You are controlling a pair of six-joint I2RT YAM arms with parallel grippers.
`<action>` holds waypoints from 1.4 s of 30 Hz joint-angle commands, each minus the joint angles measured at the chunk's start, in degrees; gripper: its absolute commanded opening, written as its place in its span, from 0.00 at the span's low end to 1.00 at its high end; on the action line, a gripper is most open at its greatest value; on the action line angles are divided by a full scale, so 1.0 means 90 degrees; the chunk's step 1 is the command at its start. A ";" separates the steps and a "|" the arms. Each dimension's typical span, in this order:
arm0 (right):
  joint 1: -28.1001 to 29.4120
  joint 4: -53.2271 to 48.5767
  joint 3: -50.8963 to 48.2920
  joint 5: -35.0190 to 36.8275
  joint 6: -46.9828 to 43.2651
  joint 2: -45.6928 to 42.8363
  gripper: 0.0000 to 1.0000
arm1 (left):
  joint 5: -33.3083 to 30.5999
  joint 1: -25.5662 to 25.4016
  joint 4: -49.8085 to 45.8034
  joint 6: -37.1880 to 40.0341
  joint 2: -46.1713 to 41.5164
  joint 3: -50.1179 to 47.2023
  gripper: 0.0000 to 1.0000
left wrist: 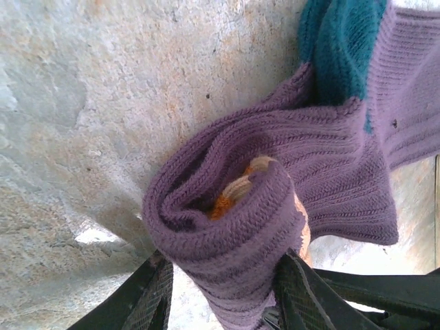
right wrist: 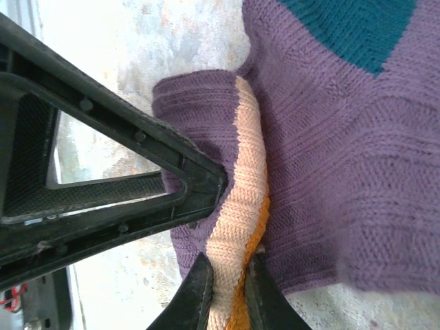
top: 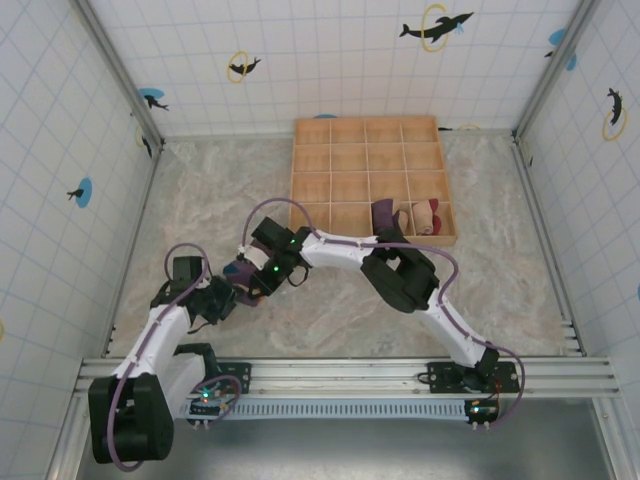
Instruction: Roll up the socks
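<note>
Desk: pale marbled stone-look desk [top: 210, 190], walled by white tiled panels with dolphin stickers.
Tray: square wooden grid tray [top: 347, 160] at the far middle-right of the desk, its near-left corner right beside the right end effector.
Task sock: purple knit sock with teal toe and orange cuff [left wrist: 323, 165], lying on the desk left of centre, in front of the tray's near-left corner. Its cuff end is curled into a loose roll with orange and cream showing inside; the teal toe lies flat beyond it.
Left end effector [left wrist: 223, 260]: black fingers [left wrist: 155, 292] part open on both sides of the roll, straddling it from the cuff end.
Right end effector [right wrist: 228, 265]: tips pressed together on the cream-and-orange cuff band, pinching it at the edge of the purple fold.
Other socks: purple bundled sock [top: 383, 214] in the tray's nearest row, third compartment from the left; tan sock with dark-red cuff [top: 427, 215] in the compartment just right of it.
</note>
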 commanded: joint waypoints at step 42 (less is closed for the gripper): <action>0.1870 0.4478 -0.4425 0.5600 -0.2878 -0.2846 0.67 | -0.0199 -0.0003 -0.2244 0.1558 0.1382 0.1601 0.00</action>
